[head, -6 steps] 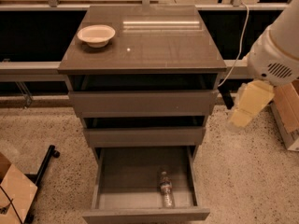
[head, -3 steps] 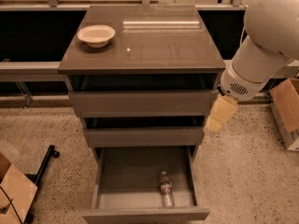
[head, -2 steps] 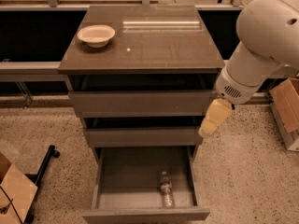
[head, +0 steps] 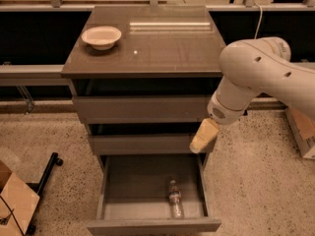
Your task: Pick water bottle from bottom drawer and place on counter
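Observation:
The water bottle (head: 174,200) lies on its side in the open bottom drawer (head: 118,191), near the front right, cap pointing away from the front. The gripper (head: 203,136) is a pale yellowish tip at the end of the white arm (head: 251,77). It hangs in front of the middle drawer's right end, above the bottom drawer's right side and up and to the right of the bottle. It holds nothing. The counter (head: 157,43) is the glossy top of the cabinet.
A white bowl (head: 101,36) sits at the counter's back left. The top drawer (head: 142,107) and middle drawer (head: 142,144) stick out slightly. A cardboard box (head: 17,200) and a black stand leg (head: 47,168) are on the floor at left. Another box (head: 302,132) is at right.
The arm has swung in from the right and moved down and left. The gripper went from beside the cabinet's right edge to in front of the middle drawer, closer above the bottom drawer.

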Controlling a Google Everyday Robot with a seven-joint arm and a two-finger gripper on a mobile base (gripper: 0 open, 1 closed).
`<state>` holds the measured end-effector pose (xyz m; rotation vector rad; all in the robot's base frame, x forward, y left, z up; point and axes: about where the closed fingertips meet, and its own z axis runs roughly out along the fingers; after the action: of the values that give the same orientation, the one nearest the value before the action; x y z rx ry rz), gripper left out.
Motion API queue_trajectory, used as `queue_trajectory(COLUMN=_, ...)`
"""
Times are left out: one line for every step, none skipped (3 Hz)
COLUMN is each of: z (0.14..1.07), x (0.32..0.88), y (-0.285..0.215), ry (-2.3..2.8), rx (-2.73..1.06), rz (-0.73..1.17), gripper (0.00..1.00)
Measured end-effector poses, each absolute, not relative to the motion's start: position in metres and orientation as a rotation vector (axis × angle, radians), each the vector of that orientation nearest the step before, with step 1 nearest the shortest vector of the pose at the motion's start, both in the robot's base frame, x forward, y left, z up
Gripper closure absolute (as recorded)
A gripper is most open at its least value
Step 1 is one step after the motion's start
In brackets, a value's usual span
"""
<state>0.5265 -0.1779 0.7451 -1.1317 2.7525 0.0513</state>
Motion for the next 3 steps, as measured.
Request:
queue_trajectory(z=0.6907, x=0.5393, y=-0.176, ry=2.857, rx=-0.985, rz=0.082, gripper=0.0)
queue_trajectory(z=0.6902, x=0.538, y=-0.1758, ry=2.866, rx=-0.971, rz=0.086, gripper=0.0)
queue_trajectory(z=0.6883, x=0.5346, y=-0.176, ry=2.913, rx=-0.895, rz=0.11, gripper=0.0)
